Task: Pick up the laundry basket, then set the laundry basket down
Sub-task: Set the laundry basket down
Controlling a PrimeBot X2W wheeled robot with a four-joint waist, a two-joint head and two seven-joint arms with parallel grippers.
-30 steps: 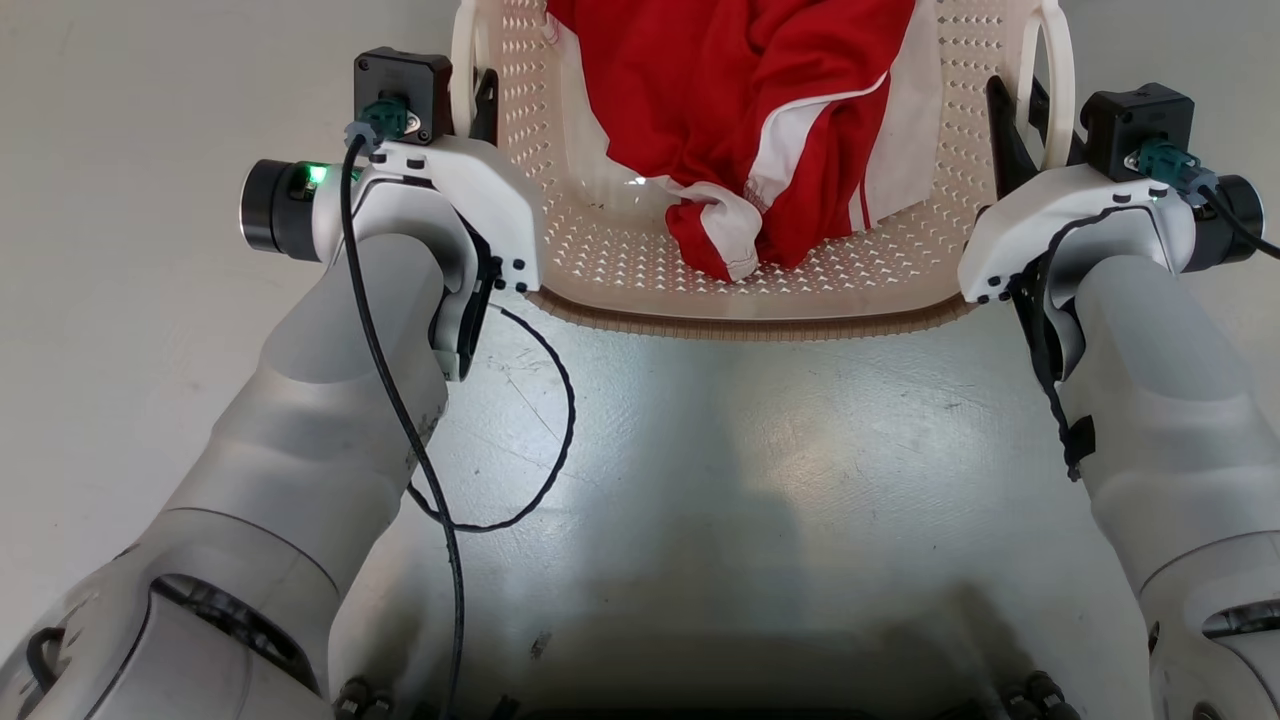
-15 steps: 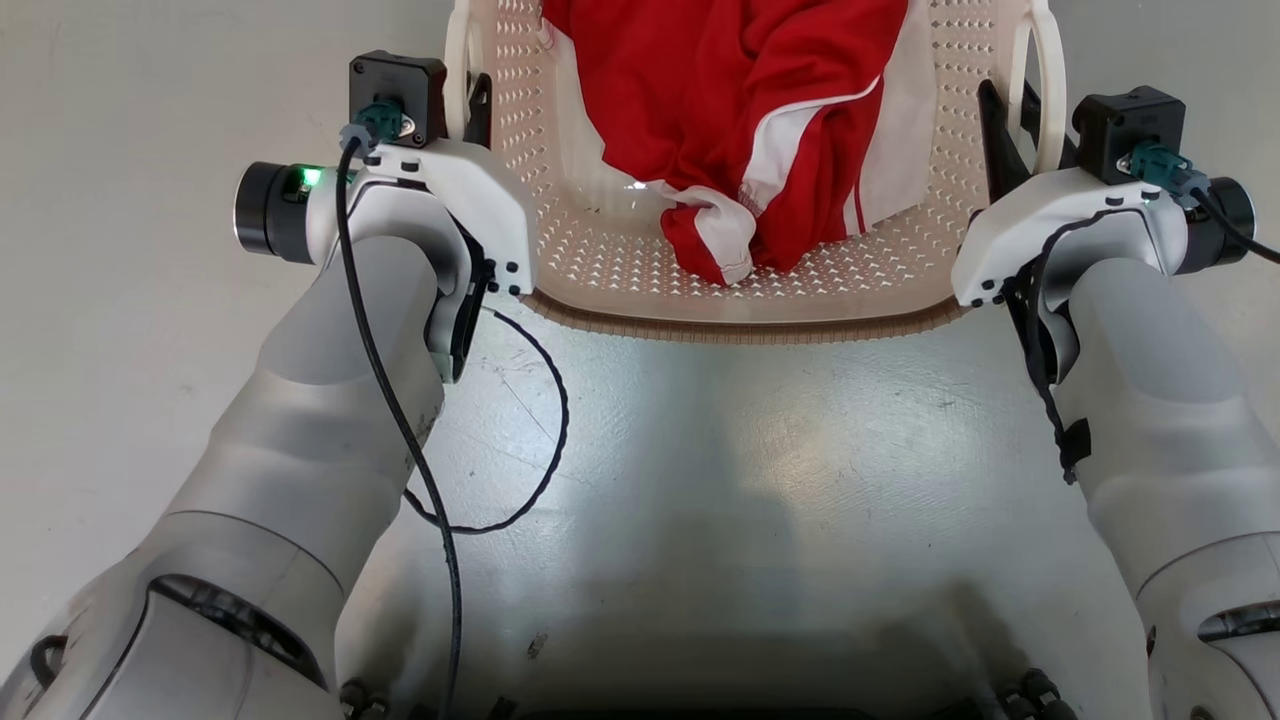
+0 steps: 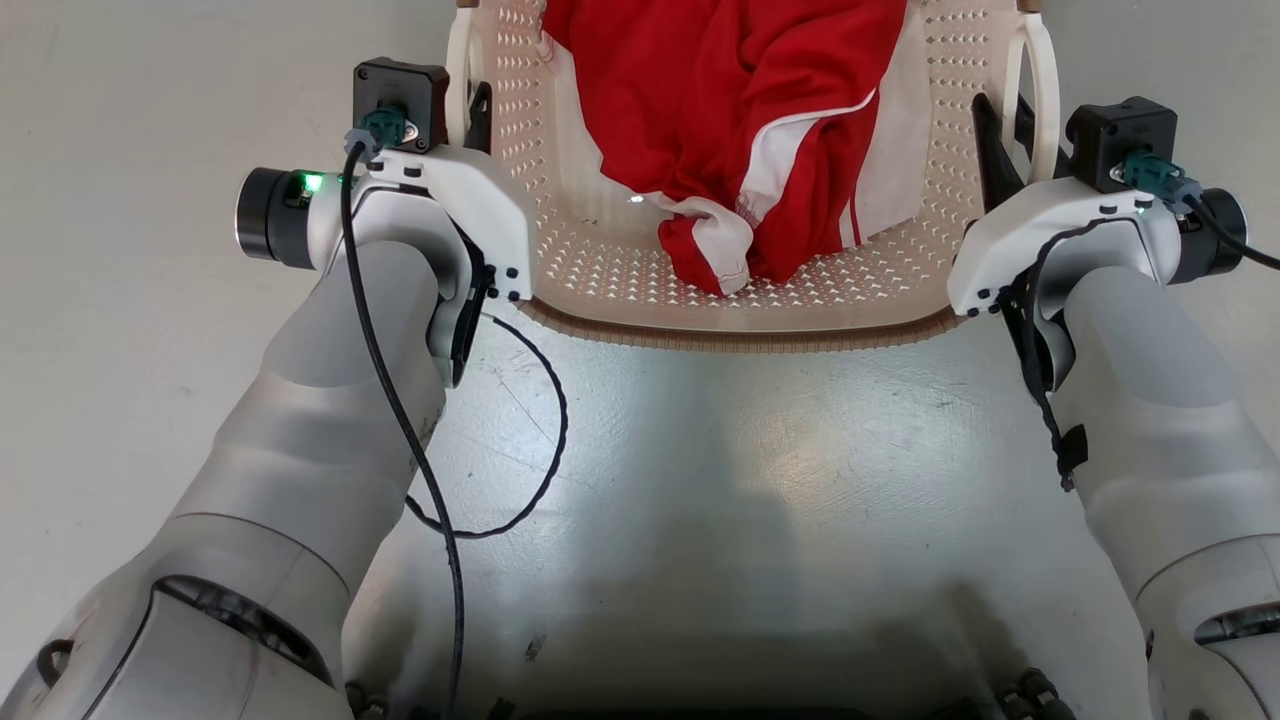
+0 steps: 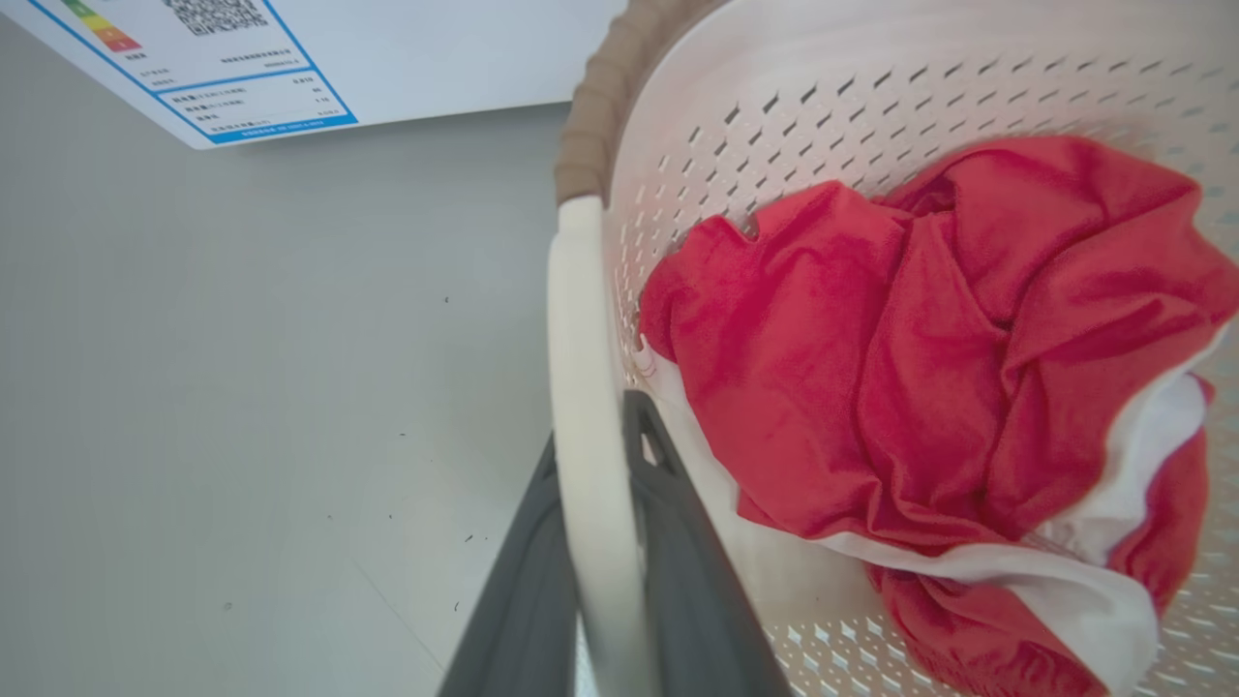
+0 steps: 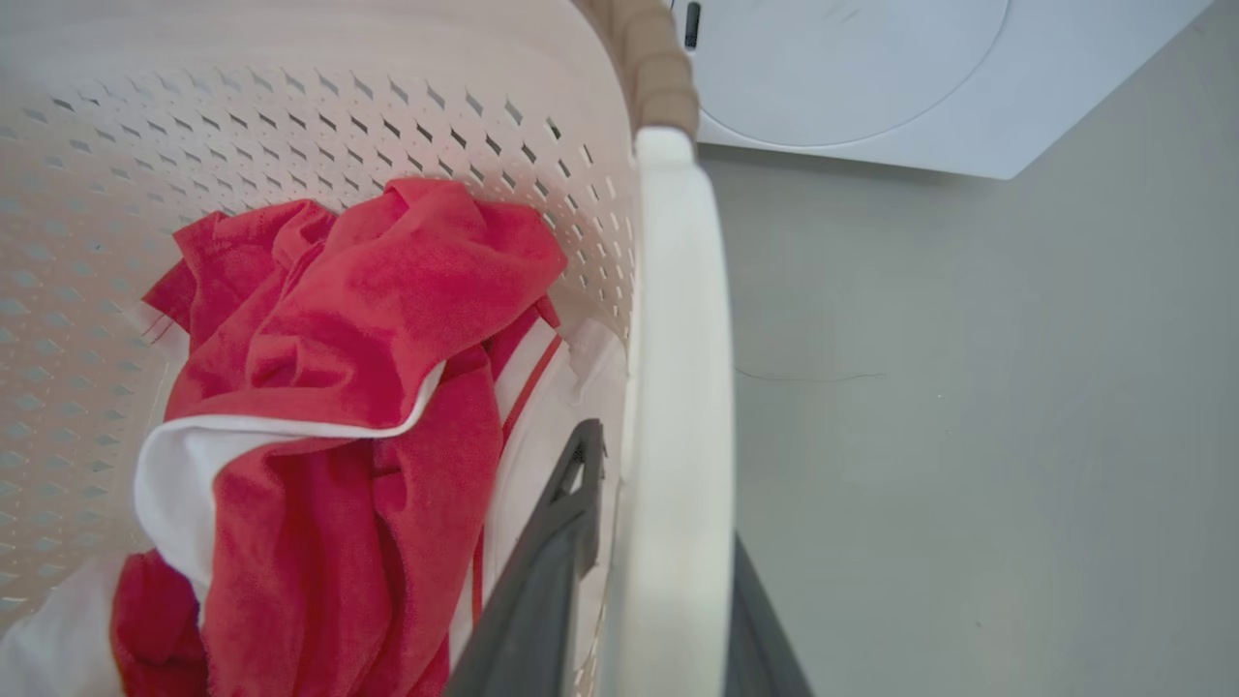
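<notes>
Now, left tool (image 4: 590, 455) closed narrow on the white left handle (image 4: 579, 329) of the laundry basket (image 3: 740, 332), right tool (image 5: 668, 503) clamped likewise on the right handle (image 5: 678, 290), basket between both tools, red and white garment (image 3: 740, 110) heaped inside, grey floor (image 3: 700, 460) around, washing machine (image 5: 852, 68) just beyond.

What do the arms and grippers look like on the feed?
Left arm and right arm: pale grey rounded shells, white wrist housings, black camera blocks with teal plugs. Left has a loose black cable and green light. Left gripper and right gripper: long dark grey fingers.
</notes>
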